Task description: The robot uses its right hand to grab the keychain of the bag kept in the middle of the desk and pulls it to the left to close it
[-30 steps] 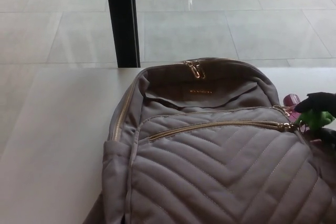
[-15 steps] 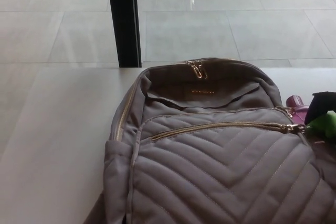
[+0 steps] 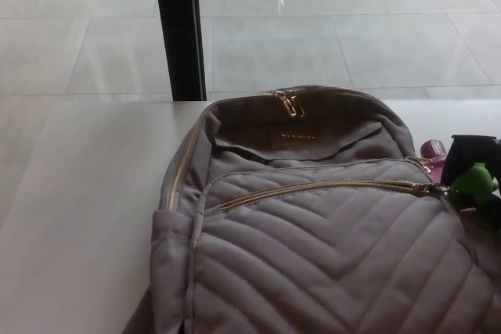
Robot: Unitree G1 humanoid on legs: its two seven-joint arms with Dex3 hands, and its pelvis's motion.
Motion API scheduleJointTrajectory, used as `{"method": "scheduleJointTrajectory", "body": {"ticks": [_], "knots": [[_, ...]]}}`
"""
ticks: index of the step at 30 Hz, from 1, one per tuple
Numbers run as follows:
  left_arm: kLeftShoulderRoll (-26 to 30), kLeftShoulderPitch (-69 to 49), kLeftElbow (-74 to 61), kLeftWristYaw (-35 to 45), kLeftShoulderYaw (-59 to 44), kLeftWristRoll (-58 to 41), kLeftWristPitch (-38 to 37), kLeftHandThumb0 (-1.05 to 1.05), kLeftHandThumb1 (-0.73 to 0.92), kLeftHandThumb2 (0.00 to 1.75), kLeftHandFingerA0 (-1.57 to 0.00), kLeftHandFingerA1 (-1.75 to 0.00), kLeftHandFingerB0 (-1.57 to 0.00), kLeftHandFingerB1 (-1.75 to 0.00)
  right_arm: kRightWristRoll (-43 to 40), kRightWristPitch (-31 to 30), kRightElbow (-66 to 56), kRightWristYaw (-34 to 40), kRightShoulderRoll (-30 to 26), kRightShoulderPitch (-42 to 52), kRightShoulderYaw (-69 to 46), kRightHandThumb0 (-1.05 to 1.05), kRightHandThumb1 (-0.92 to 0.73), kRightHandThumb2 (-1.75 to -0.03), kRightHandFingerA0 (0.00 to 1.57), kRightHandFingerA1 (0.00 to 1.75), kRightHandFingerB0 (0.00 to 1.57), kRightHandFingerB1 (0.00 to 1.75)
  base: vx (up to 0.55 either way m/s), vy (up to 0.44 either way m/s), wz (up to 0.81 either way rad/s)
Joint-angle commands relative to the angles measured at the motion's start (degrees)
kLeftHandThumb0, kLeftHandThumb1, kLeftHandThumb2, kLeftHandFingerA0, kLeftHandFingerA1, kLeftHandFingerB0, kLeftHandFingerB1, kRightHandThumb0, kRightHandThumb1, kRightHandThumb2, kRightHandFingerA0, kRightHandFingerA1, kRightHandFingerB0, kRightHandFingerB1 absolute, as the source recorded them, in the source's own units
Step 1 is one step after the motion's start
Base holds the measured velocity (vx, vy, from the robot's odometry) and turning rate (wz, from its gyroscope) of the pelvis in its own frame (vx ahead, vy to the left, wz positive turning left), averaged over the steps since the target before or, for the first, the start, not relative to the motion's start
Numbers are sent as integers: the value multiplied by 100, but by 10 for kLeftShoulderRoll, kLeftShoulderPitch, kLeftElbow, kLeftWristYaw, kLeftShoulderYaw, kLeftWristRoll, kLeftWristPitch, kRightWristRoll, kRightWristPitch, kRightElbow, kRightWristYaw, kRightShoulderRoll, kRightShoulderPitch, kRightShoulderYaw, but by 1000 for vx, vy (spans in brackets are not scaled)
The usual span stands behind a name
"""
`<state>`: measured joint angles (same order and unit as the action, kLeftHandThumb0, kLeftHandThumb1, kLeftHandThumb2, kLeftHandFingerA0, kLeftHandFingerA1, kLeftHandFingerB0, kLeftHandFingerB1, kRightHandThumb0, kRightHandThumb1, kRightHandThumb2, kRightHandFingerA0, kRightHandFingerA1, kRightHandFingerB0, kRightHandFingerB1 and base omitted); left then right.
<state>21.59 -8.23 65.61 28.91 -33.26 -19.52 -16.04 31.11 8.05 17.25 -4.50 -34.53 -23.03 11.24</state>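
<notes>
Right hand (image 3: 475, 151): just above green keychain (image 3: 473, 181); whether it grips cannot be told. Keychain: light, dangling; take hold close to zip pull (image 3: 427, 188). Bag (image 3: 329, 256): soft, may drag.

Soft, even daylight fills the scene. The tiled floor (image 3: 391, 37) carries a faint glare streak near the top, and the white table (image 3: 78, 193) looks washed out. The bag (image 3: 313, 256) casts barely any shadow. Everything is slightly soft and grainy.
</notes>
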Motion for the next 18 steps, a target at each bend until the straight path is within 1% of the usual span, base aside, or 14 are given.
{"method": "scheduleJointTrajectory", "body": {"ticks": [1,2,4,5,7,8,9,10,13,14,15,16,18], "knots": [[-3,-4,1,-5,-5,-11,-14,-105,92,101,-106,-117,-103,-109,-14,13,11,19,6,8,-21,-15,-62,-101,89,175,74,150,0,0,0],[-2,-5,1,-5,-5,-12,-15,-105,92,96,-108,-115,-103,-108,-18,18,13,23,4,6,-30,-16,-63,-94,90,175,69,158,0,0,0],[-3,-6,-2,-5,-8,-14,-15,-105,92,97,-108,-115,-105,-107,-16,17,12,20,5,3,-33,-17,-65,-91,89,175,67,159,0,0,0],[-3,-6,-2,-5,-8,-14,-15,-105,92,100,-109,-116,-104,-109,-15,18,12,19,4,1,-35,-17,-60,-101,87,175,69,155,0,0,0],[-3,-6,-2,-4,-9,-13,-16,-105,92,100,-109,-116,-104,-109,-15,19,10,16,3,0,-39,-17,-60,-101,87,175,69,155,0,0,0],[-4,-8,-5,-6,-9,-13,-13,-105,92,98,-106,-116,-104,-108,-15,17,9,13,1,-5,-41,-19,-59,-106,86,175,70,151,0,0,0],[-4,-9,-5,-6,-10,-13,-13,-105,92,98,-106,-116,-104,-108,-15,17,9,13,1,-6,-41,-19,-59,-106,86,175,70,151,0,0,0],[-5,-8,-5,-6,-10,-13,-14,-105,92,99,-107,-116,-105,-107,-21,14,8,12,3,-8,-47,-19,-54,-112,87,175,75,150,0,0,0],[-4,-8,-3,-3,-13,-14,-14,-105,92,97,-104,-116,-104,-108,-31,3,9,13,12,-13,-58,-21,-56,-108,87,175,74,148,0,0,0],[-5,-9,-4,-3,-11,-12,-18,-105,92,109,-103,-118,-101,-110,-52,-14,0,6,24,-13,-73,-22,-55,-108,87,175,71,150,0,0,0],[-5,-9,-5,-4,-11,-11,-19,-105,92,98,-105,-116,-103,-109,-63,-20,-3,2,32,-12,-81,-28,-52,-113,116,136,93,118,0,0,0],[-5,-9,-4,-3,-11,-11,-19,-105,92,101,-104,-116,-101,-109,-89,-22,-9,-4,48,-11,-93,-19,-47,-121,91,175,80,147,0,0,0],[-5,-8,-4,-4,-13,-11,-16,-105,92,103,-103,-117,-103,-108,-99,-24,-12,-8,62,-12,-102,-19,-46,-123,90,175,81,148,0,0,0]]}}
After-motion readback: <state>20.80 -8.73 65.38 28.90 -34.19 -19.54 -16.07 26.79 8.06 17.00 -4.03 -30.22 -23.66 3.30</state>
